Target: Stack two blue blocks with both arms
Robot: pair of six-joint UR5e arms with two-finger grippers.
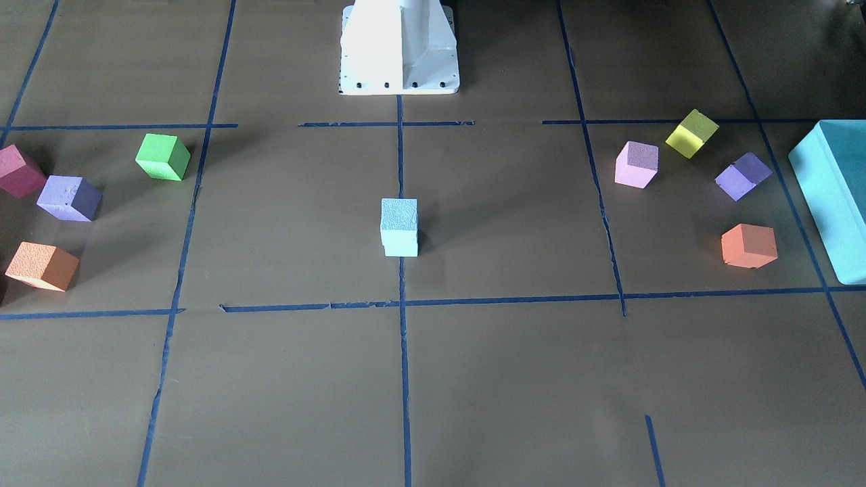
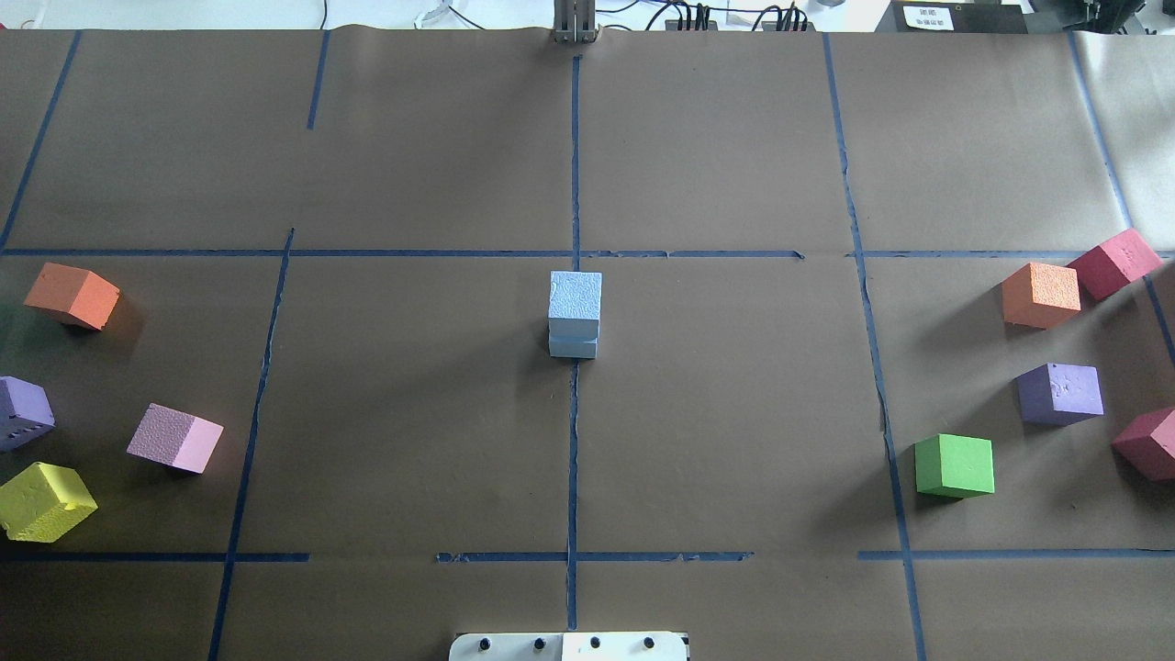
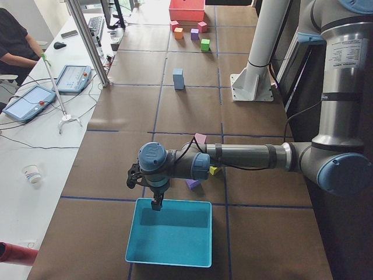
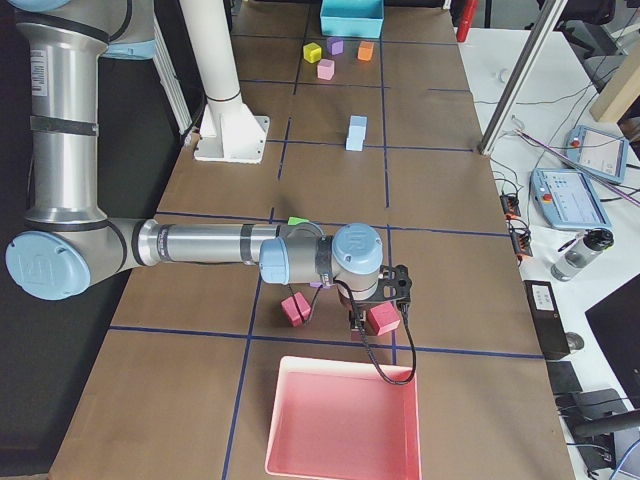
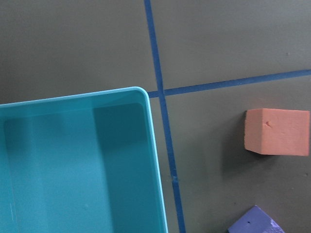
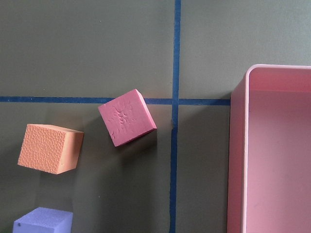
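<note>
- Two blue blocks (image 2: 575, 312): stacked, one atop the other, well apart from both grippers.
- Left gripper (image 3: 156, 202): over teal box (image 5: 156, 145) edge; opening not discernible.
- Right gripper (image 4: 358, 320): beside red cube (image 4: 383, 318); opening not discernible.

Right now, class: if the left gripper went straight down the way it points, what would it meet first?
Most likely the teal box: the left gripper hangs pointing down above its edge. Rim or inner floor, I cannot tell; depth is unclear.
</note>
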